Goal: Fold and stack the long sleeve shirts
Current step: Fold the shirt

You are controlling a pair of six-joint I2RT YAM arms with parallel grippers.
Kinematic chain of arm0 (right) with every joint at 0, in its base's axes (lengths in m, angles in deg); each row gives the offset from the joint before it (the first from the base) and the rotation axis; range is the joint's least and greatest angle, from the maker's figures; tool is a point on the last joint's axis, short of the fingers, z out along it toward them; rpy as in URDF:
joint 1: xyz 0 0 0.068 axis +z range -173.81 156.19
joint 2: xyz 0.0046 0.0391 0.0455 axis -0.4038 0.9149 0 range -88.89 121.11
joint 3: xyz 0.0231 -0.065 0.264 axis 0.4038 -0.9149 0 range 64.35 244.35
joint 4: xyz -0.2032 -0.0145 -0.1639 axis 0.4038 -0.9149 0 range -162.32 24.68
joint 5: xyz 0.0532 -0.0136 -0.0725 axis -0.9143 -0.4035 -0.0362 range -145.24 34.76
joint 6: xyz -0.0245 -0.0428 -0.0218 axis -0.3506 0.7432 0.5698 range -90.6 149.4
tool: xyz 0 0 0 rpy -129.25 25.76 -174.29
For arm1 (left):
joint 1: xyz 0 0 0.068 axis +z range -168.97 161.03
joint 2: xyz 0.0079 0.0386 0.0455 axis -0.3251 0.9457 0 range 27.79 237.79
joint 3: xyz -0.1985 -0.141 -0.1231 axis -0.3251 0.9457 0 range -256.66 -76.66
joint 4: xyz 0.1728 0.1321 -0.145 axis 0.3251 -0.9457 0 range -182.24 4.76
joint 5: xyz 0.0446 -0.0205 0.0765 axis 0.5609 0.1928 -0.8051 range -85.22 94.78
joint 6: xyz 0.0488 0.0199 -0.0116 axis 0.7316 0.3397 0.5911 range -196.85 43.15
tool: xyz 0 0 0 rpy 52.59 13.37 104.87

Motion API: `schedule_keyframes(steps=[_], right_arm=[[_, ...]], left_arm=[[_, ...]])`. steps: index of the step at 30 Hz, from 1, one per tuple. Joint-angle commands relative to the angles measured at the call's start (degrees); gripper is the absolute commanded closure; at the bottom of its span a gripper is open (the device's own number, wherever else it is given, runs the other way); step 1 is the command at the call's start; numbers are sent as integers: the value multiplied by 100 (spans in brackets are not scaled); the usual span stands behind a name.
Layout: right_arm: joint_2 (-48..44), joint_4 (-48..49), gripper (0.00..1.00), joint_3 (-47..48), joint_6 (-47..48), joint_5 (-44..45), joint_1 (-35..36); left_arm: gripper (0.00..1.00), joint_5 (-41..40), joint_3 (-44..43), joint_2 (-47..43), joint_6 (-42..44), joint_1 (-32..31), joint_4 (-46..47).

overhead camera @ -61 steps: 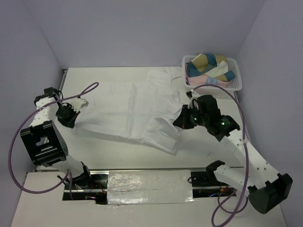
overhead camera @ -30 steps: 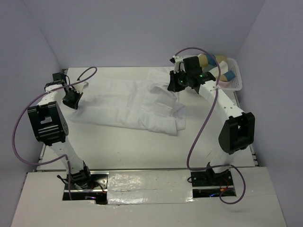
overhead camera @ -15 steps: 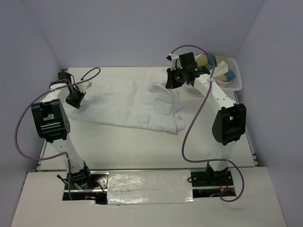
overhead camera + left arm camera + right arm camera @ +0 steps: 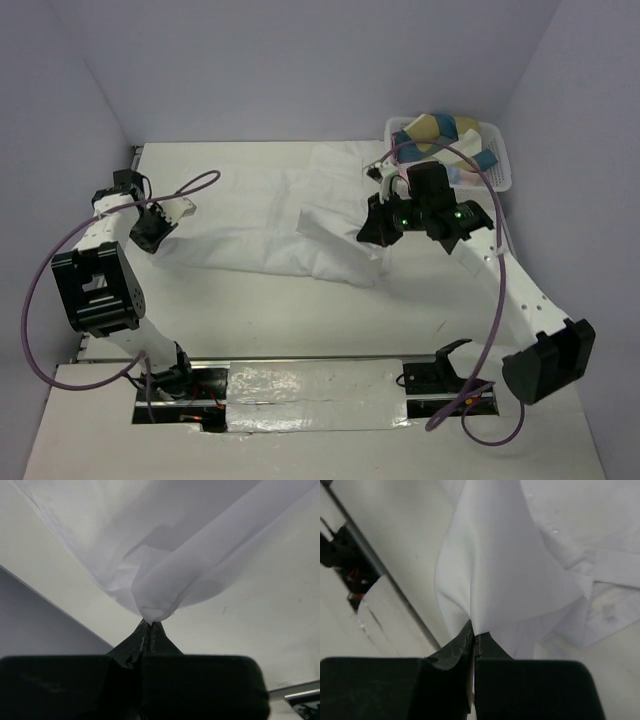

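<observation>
Pinching one shirt [image 4: 250,215]: two grippers [image 4: 150,624] [image 4: 473,636]

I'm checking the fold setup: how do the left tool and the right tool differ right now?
The left tool pinches the left end of the shirt, by the left edge of the table; the right tool pinches its right part, nearer the basket. The left arm is folded tightly; the right arm stretches out long. Both tools are shut on white cloth drawn up into a peak.
</observation>
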Motion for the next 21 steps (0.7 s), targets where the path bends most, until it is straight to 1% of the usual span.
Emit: schedule_keyframes(steps=[1,6,13,17,18,19,21], right_arm=[[-375,-204,100,-577,-183,-504,293],[-876,-301,100,-1140,-272,-777,434],[-1298,-688,100,-1018,-105,-839,347],[-1264,-337,100,-1036,-192,-533,267],[-1176,-302,100,-905,-210,-401,250],[-949,-310,100,-817,-237,-34,232],[-702,-240,100,-624,-228,206,188]], left_arm=[[100,-155,202,-240,556,153,-500],[100,-164,396,-337,732,294,-597],[100,-94,317,-284,732,311,-554],[100,169,2,-48,505,285,-404],[100,231,-78,5,443,285,-395],[100,284,-140,49,416,285,-369],[100,302,-202,137,381,259,-167]])
